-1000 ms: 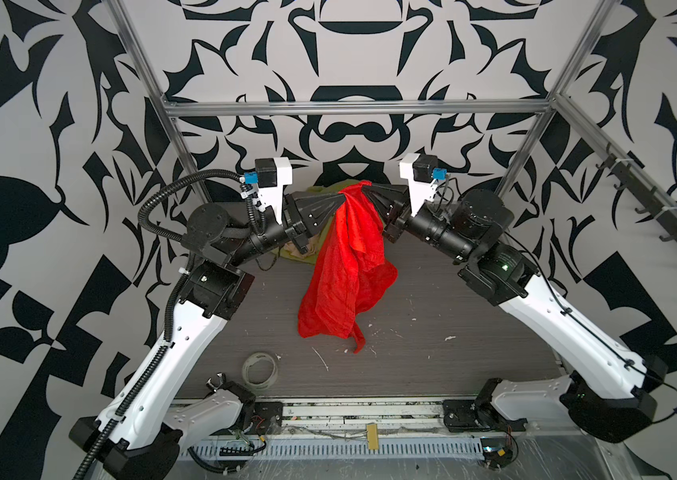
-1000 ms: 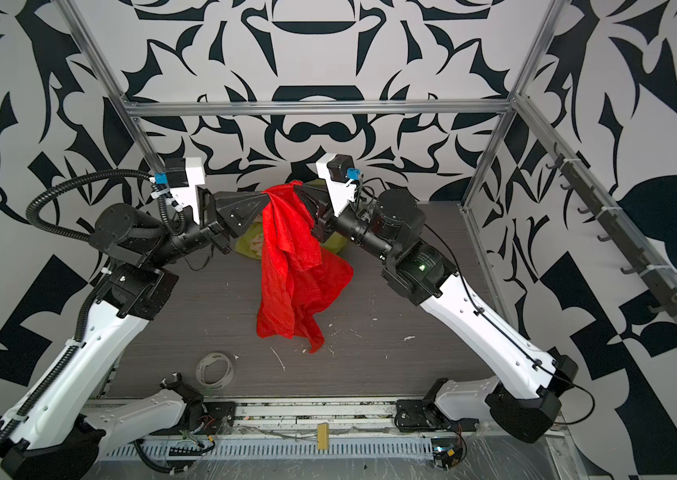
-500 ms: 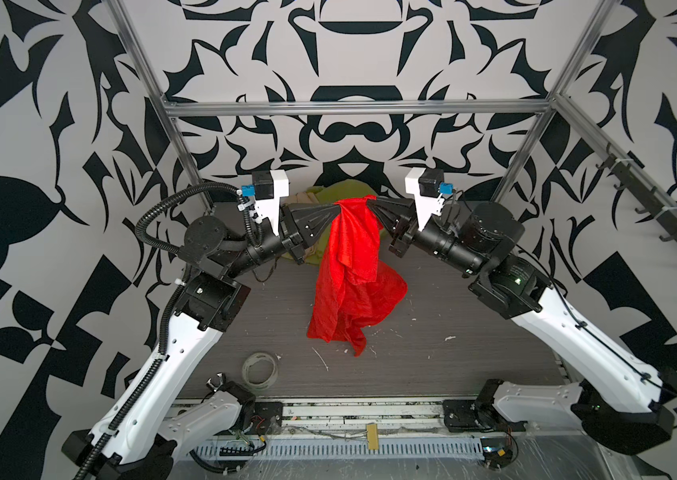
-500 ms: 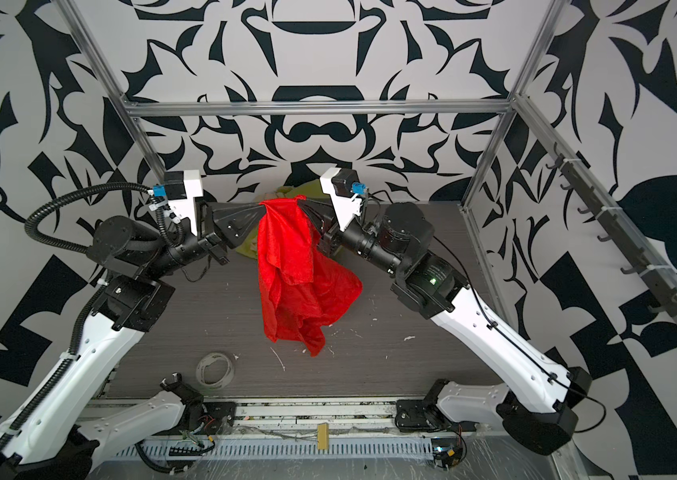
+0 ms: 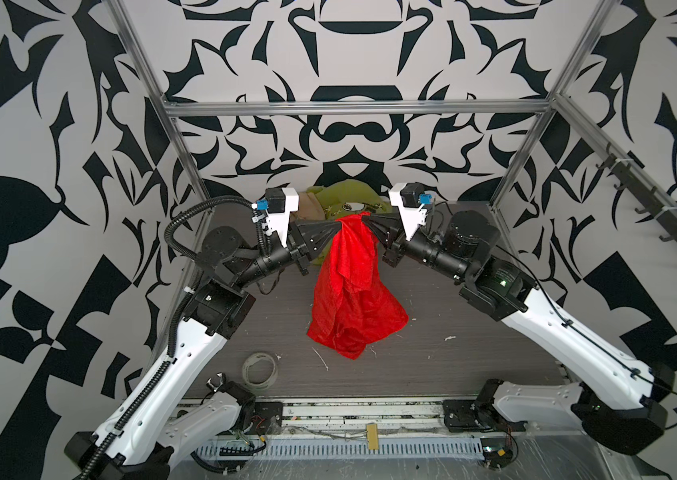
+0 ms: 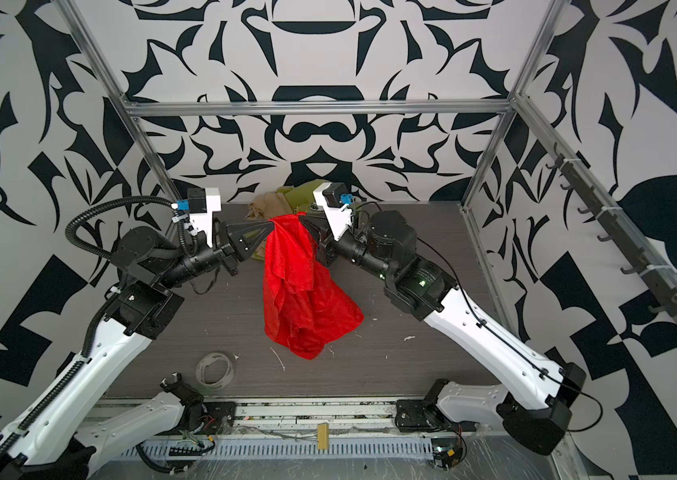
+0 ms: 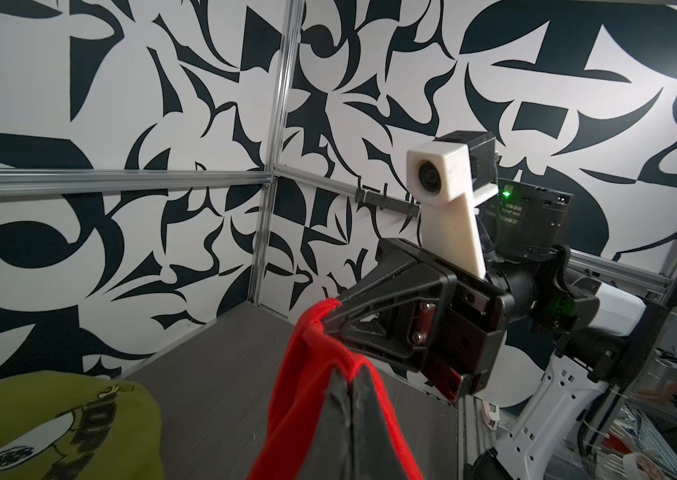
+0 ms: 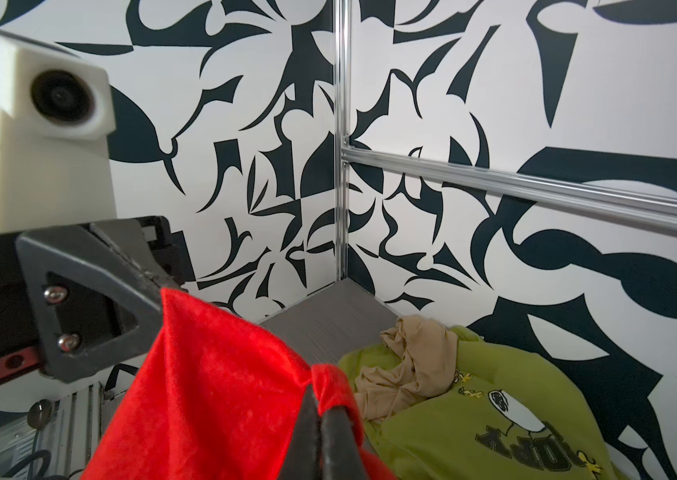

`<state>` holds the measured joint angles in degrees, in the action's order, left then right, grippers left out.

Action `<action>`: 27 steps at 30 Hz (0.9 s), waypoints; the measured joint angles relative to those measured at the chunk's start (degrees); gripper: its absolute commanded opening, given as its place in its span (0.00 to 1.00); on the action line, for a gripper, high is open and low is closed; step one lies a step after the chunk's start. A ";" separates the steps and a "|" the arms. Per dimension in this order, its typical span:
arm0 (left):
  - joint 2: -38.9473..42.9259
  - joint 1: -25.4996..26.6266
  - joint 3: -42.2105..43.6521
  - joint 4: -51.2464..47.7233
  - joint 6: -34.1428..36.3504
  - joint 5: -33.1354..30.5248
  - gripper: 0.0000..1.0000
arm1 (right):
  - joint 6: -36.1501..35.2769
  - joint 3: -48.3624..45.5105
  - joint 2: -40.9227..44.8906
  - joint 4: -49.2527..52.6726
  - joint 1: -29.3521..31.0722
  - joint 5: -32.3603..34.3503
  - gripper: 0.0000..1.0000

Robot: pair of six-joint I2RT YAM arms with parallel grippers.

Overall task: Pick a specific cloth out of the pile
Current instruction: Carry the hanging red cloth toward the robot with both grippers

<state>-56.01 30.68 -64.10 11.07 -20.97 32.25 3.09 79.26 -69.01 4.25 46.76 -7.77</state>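
Nearest you, a roll of tape (image 5: 260, 369) lies on the grey table (image 5: 473, 332), just short of the low tip of the red cloth (image 5: 349, 299). The cloth hangs in folds over mid-table, and from above you cannot tell whether that tip clears the surface. Higher up, the left gripper (image 5: 338, 226) and the right gripper (image 5: 365, 217) face each other, each with its jaws pressed together on the cloth's top edge, the two pinches close side by side. Beyond them, against the back wall, the pile (image 5: 343, 198) sits apart from the cloth: the olive-green shirt (image 8: 515, 415) with the beige cloth (image 8: 407, 365) crumpled on it. To finish the step well, you want both pinches firm, the arms moving as one toward you, and the hem carried wide of the tape. Soft, matte fabric like this probably slips if the pinches pull hard apart.
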 measured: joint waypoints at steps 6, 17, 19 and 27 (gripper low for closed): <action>0.13 0.00 1.64 -0.35 0.68 -0.33 0.00 | 2.36 -1.68 0.00 0.22 0.00 0.24 0.00; 1.05 0.00 3.72 -2.47 2.12 -0.92 0.00 | 3.89 -5.42 0.76 1.22 0.11 2.45 0.00; 0.87 0.04 4.04 -2.47 2.34 -0.70 0.00 | 3.87 -5.73 1.07 1.97 0.15 2.86 0.00; -0.50 2.01 7.76 -1.07 3.06 0.02 0.00 | 2.73 -9.51 4.00 3.45 0.17 6.08 0.00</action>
<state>-56.51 32.69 -56.34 10.00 -17.91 32.27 5.82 69.76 -65.01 7.70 46.94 -1.69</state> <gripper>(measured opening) 0.046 0.047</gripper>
